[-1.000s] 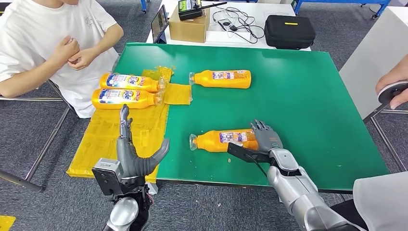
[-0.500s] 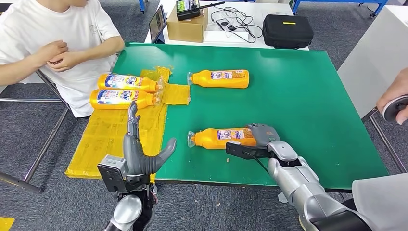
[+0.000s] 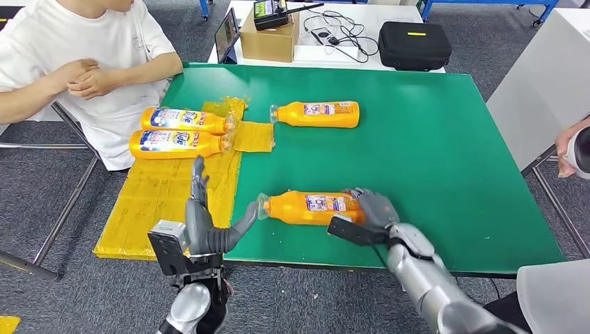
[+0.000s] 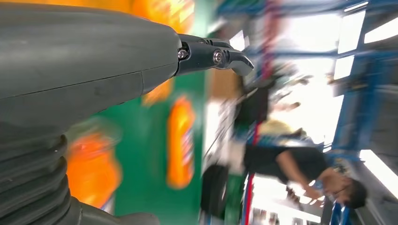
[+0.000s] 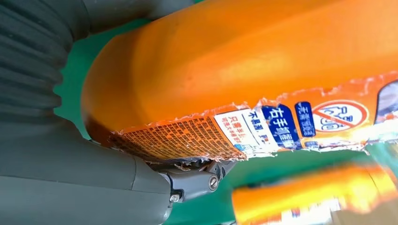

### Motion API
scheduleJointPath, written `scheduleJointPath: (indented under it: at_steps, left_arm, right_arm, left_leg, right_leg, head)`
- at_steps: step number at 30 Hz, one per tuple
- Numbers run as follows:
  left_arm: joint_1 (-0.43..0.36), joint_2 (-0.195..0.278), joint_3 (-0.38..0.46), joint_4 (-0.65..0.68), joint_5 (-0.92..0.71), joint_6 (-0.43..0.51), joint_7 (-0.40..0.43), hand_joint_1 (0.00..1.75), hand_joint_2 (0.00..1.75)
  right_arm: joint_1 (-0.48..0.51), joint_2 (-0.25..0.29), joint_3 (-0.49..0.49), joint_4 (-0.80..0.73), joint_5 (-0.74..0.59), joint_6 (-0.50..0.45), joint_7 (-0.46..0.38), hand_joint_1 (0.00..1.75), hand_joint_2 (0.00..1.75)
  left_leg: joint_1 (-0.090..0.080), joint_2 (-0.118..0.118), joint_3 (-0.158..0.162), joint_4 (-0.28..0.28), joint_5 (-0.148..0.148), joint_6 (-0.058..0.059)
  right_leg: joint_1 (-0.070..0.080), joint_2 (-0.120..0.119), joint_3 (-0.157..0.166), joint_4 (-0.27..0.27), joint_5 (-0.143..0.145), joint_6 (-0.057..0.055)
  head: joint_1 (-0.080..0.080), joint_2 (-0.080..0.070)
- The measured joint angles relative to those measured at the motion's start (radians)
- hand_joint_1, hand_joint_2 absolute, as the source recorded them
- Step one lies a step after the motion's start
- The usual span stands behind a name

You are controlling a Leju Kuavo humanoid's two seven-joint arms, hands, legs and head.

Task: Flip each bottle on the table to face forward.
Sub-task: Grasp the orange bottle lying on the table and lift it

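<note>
Fingers of the right hand (image 3: 372,209) wrap the base of an orange plastic bottle (image 3: 309,207) lying on its side near the front edge of the green table (image 3: 445,139). The left hand (image 3: 205,221) stands upright, fingers spread and holding nothing, thumb tip beside the bottle's neck.

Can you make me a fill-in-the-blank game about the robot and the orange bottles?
1. The robot's right hand holds an orange ____.
2. The table top is the colour ____.
3. Two bottles with blue labels lie on a ____ sheet.
4. The left hand holds ____.

Missing words: bottle; green; yellow; nothing
</note>
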Motion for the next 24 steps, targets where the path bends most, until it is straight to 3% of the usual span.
scheduleJointPath:
  at_steps: [7, 12, 19, 24]
  left_arm:
    - [0.053, 0.009, 0.003, 0.008, 0.250, -0.220, 0.048, 0.00, 1.75]
    - [0.078, 0.021, -0.017, 0.023, 0.262, -0.260, 0.020, 0.00, 1.75]
    - [0.081, 0.043, -0.066, 0.030, 0.208, -0.323, -0.048, 0.00, 1.75]
    - [0.080, 0.058, -0.118, 0.045, 0.196, -0.409, -0.093, 0.00, 1.75]
  right_arm:
    - [0.169, 0.068, -0.112, -0.141, -0.240, -0.166, -0.154, 1.75, 1.75]
    - [0.252, 0.124, -0.173, -0.222, -0.373, -0.197, -0.197, 1.75, 1.75]
    - [0.306, 0.153, -0.218, -0.297, -0.560, -0.087, -0.218, 1.75, 1.75]
    - [0.335, 0.165, -0.201, -0.360, -0.591, 0.025, -0.195, 1.75, 1.75]
  left_leg:
    - [0.000, -0.001, -0.007, 0.000, 0.000, 0.000]
    - [0.000, -0.002, -0.011, 0.000, 0.000, 0.000]
    - [-0.001, -0.003, -0.013, 0.000, 0.000, 0.000]
    - [0.000, -0.002, -0.013, 0.000, 0.000, 0.000]
  right_leg:
    - [0.000, -0.001, -0.005, 0.000, -0.001, 0.001]
    - [-0.001, -0.001, -0.009, 0.000, -0.002, 0.002]
    - [-0.001, -0.002, -0.010, 0.000, -0.002, 0.002]
    - [-0.001, -0.002, -0.012, 0.000, -0.002, 0.002]
  head:
    - [0.000, 0.000]
    - [0.000, 0.000]
    - [0.000, 0.000]
    - [0.000, 0.000]
